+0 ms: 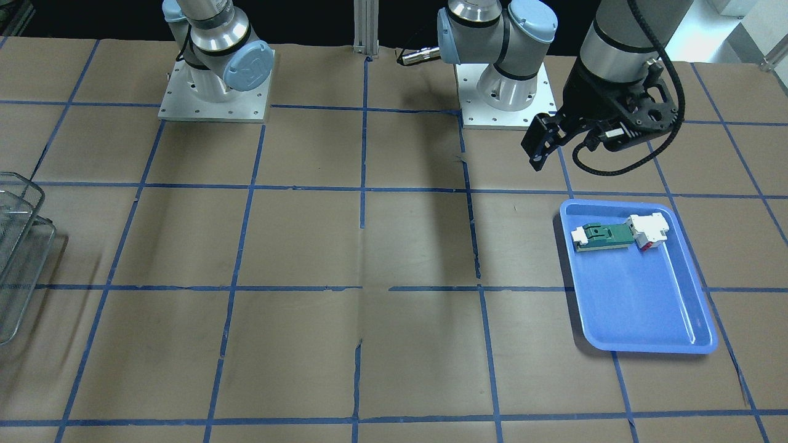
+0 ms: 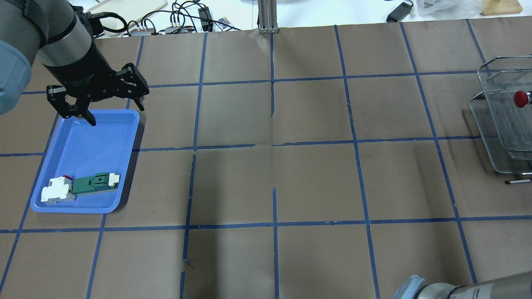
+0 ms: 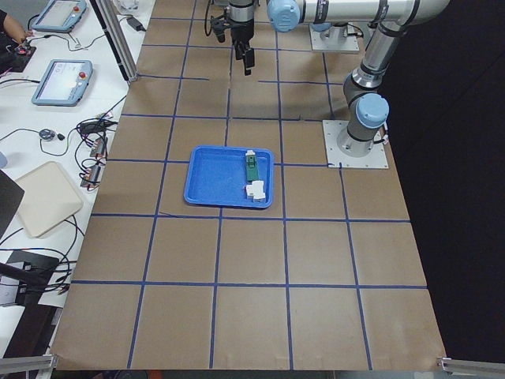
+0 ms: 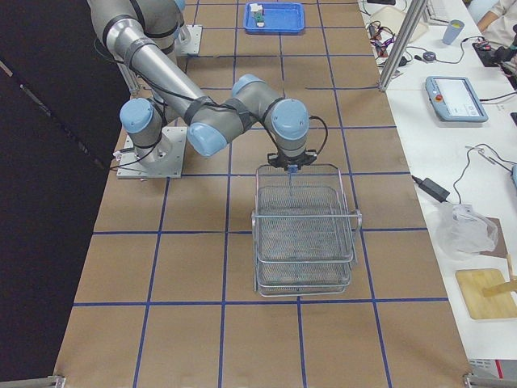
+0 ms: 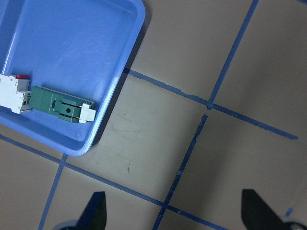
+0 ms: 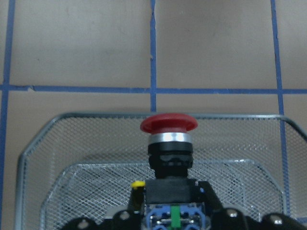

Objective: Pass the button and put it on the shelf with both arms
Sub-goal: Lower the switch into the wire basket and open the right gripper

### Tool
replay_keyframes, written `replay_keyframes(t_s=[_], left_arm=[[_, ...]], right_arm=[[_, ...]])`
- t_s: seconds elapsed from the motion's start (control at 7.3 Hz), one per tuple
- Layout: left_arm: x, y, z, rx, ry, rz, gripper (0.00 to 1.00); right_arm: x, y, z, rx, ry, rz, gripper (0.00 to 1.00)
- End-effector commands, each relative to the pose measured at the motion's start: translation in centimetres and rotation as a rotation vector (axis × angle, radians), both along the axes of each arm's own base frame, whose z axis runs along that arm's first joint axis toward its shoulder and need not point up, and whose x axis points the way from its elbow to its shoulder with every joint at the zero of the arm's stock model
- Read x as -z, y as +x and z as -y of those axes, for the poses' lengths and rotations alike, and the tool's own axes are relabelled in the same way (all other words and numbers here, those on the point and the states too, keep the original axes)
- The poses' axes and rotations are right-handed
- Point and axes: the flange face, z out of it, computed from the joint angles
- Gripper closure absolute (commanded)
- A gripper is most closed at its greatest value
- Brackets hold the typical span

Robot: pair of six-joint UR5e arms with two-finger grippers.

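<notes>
The button (image 6: pixel 169 143), with a red mushroom head and black collar, is held in my right gripper (image 6: pixel 175 218), whose fingers close on its blue block. It hangs over the upper tier of the silver wire-mesh shelf (image 6: pixel 72 143). The overhead view shows its red head (image 2: pixel 520 99) above the shelf (image 2: pixel 498 120) at the right edge. My right arm reaches over the shelf (image 4: pixel 303 234) in the exterior right view. My left gripper (image 2: pixel 115 112) is open and empty, hovering above the table beside the blue tray (image 2: pixel 83 141).
The blue tray (image 1: pixel 640 307) holds a green-and-white flat part (image 1: pixel 606 235) and a white block with a red tip (image 1: pixel 646 231), lying side by side. The tabletop is brown paper with a blue tape grid. The arm bases (image 1: pixel 505 92) stand at the robot's edge.
</notes>
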Motion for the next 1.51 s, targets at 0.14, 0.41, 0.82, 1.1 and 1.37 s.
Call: replay_keyframes(t_s=[0.14,0.41,0.82,1.1,1.37], left_arm=[[1.3,1.2,-0.7,0.159,0.044,-0.020,0.00],[0.4,1.4,-2.0,0.279,0.037,-0.031,0.00],[-0.4,3.0,-3.0,0.372,0.065,-0.081,0.00],[-0.1,2.4,-3.5,0.369,0.078,-0.076,0.00],[0.5,1.5,-3.7,0.390,0.093,-0.077,0.00]], right_arm=[[2.7,-1.5,1.0,0.017,0.004,0.004,0.02],[0.8,-0.7,0.7,0.103,0.010,-0.003,0.00],[-8.4,13.4,-1.7,0.255,0.091,0.032,0.00],[-12.0,29.7,-2.4,0.394,0.175,0.033,0.00],[-12.8,40.8,-3.1,0.413,0.165,0.034,0.00]])
